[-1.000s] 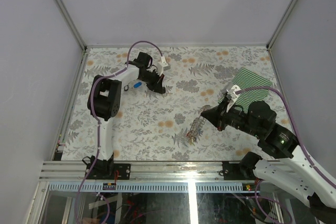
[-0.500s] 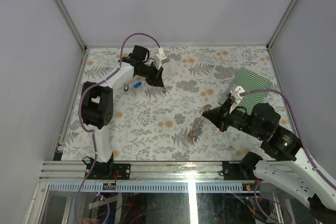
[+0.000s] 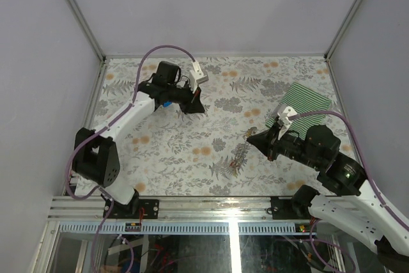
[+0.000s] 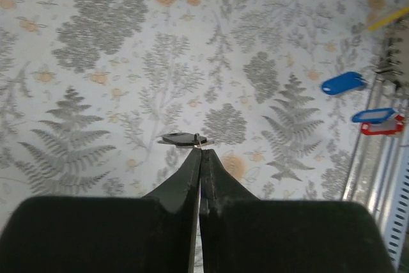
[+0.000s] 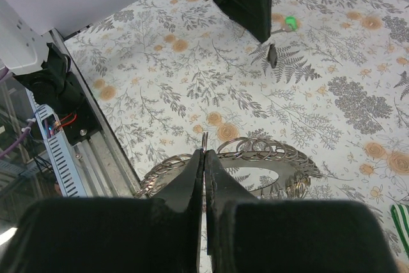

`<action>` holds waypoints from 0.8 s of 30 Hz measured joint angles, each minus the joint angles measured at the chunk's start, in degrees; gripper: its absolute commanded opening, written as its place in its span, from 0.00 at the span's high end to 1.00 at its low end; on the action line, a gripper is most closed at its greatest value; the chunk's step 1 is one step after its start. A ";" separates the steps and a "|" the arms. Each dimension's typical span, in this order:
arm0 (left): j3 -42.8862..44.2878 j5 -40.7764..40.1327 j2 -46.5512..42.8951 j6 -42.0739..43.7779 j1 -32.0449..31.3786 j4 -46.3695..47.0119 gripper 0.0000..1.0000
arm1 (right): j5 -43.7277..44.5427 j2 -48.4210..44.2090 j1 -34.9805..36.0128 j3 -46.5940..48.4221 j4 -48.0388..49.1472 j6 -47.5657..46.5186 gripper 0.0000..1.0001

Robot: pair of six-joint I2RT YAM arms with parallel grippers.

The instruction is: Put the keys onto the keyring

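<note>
The keyring [image 3: 238, 158] is a large metal ring hung with several small split rings; in the right wrist view it [image 5: 300, 169] lies just past my fingertips. My right gripper [image 3: 250, 135] [image 5: 204, 151] is shut on one small split ring at the keyring's edge. My left gripper [image 3: 195, 107] [image 4: 200, 151] is shut on the tiny ring of a black key [image 4: 181, 138], which it holds above the table. The black key [image 5: 271, 55] hangs below the left gripper [image 5: 263, 33] in the right wrist view. A blue key [image 4: 343, 83] and a green key [image 5: 291, 22] lie on the table.
A green striped cloth [image 3: 307, 103] lies at the back right. Blue and red keys [image 4: 377, 121] and a yellow one [image 4: 390, 17] hang from the keyring. The flowered table cover [image 3: 211, 87] spans the floor.
The left arm's elbow has swung down and to the left while its gripper stayed near the same spot with the black key. The right gripper has hardly moved.
</note>
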 measured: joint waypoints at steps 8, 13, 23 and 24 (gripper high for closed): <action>-17.73 -0.74 -7.96 -13.38 -11.87 11.91 1.00 | 0.48 0.48 0.00 0.74 -0.24 -1.70 1.00; -27.19 -2.27 -7.15 -23.50 -20.57 21.81 1.00 | 0.68 0.39 0.00 0.74 -0.28 -1.95 1.00; -36.24 -7.56 -4.11 -36.59 -24.24 36.04 1.00 | 1.64 -0.15 0.00 0.74 -0.57 -1.88 1.00; -36.37 -8.13 -3.56 -37.07 -24.20 36.59 1.00 | 1.68 -0.15 0.00 0.74 -0.57 -1.86 1.00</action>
